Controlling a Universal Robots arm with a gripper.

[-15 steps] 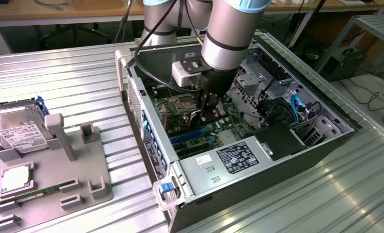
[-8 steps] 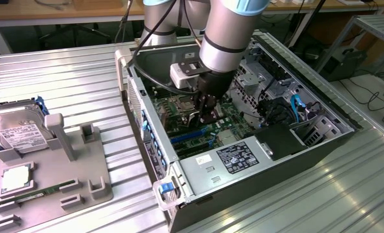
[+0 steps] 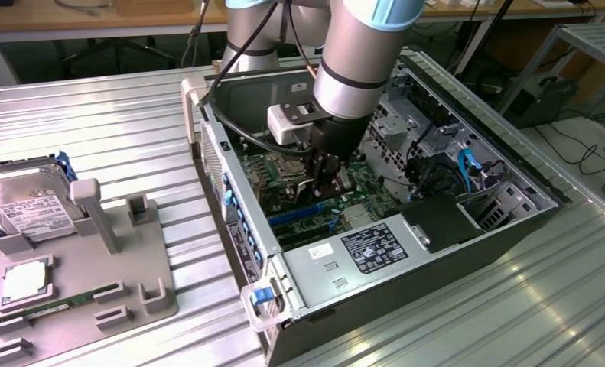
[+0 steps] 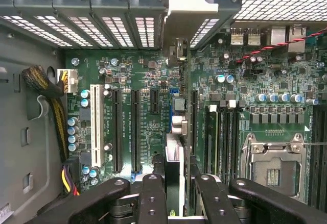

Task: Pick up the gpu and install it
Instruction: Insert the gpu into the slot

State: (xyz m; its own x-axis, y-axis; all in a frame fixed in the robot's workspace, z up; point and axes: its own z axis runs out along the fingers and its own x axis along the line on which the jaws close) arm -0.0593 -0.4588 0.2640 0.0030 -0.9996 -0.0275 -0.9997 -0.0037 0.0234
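Observation:
My gripper [image 3: 323, 182] reaches down inside the open computer case [image 3: 243, 229], shut on the gpu [image 4: 175, 175]. The wrist view has the card edge-on between the two black fingers [image 4: 153, 198], standing upright over the green motherboard [image 4: 148, 81]. Its silver bracket [image 4: 186, 9] sits against the rear slot openings of the case. The card's lower edge runs along a blue expansion slot [image 4: 171, 109]; I cannot tell whether it is seated in it. In the exterior view the gpu [image 3: 313, 188] is a thin dark sliver below the fingers.
White and black expansion slots [image 4: 95, 124] lie beside the card, memory slots and the CPU socket [image 4: 273, 168] on the other side. The power supply [image 3: 369, 248] fills the case's near end. At the exterior view's left, a grey tray [image 3: 139, 283] holds a hard drive [image 3: 32, 206] and a memory stick [image 3: 63, 303].

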